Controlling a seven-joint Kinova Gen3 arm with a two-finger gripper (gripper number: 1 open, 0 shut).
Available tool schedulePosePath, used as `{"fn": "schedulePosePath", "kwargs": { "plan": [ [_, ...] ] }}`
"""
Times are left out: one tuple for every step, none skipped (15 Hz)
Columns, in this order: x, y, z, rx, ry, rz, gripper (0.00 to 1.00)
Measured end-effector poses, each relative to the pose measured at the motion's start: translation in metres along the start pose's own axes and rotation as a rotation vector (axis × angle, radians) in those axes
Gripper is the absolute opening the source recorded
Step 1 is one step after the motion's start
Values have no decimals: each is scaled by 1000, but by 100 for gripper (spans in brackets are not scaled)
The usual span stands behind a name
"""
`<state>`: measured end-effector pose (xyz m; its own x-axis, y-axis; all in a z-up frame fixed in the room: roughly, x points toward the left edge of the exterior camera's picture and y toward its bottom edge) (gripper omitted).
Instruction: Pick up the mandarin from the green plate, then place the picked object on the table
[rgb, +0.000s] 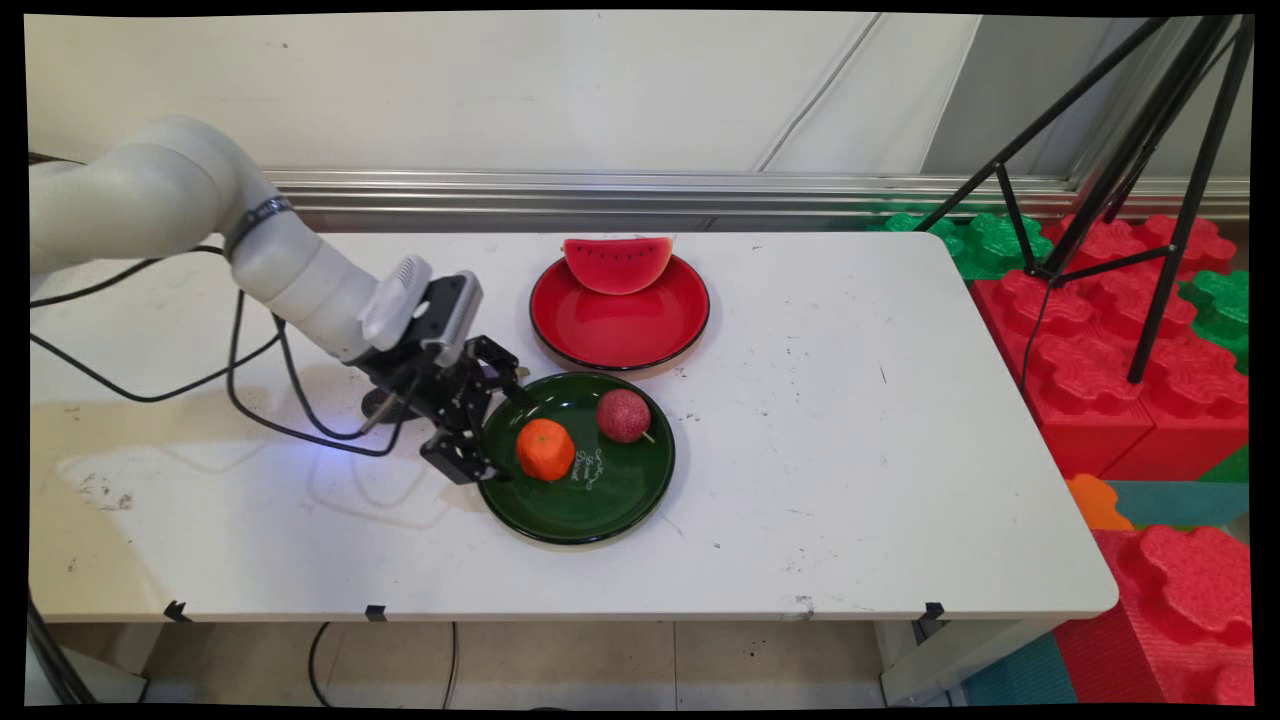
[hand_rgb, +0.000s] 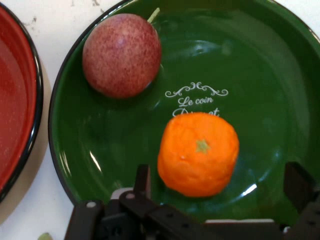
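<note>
We see the gripper (hand_rgb: 220, 187) open, one finger (hand_rgb: 142, 181) on each side of the orange (hand_rgb: 198, 152) on the green plate's (hand_rgb: 280, 75) left part, and judge the orange light, slightly soft and round, best held across its middle.

Two plates on the tabletop (rgb: 850, 400): one green plate (rgb: 610, 495) toward the near edge, one red plate (rgb: 620, 335) toward the far edge. Three fruits in all: one orange (rgb: 545, 450) and one speckled red fruit (rgb: 623, 415) on the green, one watermelon slice (rgb: 617, 264) on the red.
</note>
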<state>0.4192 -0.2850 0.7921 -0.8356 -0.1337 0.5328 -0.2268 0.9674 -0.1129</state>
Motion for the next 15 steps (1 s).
{"fn": "schedulePosePath", "kwargs": {
  "plan": [
    [1,-1,5,0,-2,1,100],
    [2,-1,8,-1,-3,1,100],
    [2,-2,10,-1,-4,1,100],
    [3,-2,14,-2,-5,1,100],
    [4,-2,16,-2,-6,0,100],
    [4,-3,19,-2,-6,0,100],
    [5,-3,21,-2,-5,-1,100],
    [6,-4,23,-2,-4,-2,100],
    [6,-4,23,-2,-3,-3,100],
    [7,-5,24,-1,-1,-4,0],
    [7,-5,25,-1,0,-5,0],
    [7,-6,25,-1,2,-5,0],
    [8,-6,25,0,5,-6,0],
    [8,-6,25,0,6,-6,0],
    [8,-7,25,0,7,-4,0]
  ]
}}
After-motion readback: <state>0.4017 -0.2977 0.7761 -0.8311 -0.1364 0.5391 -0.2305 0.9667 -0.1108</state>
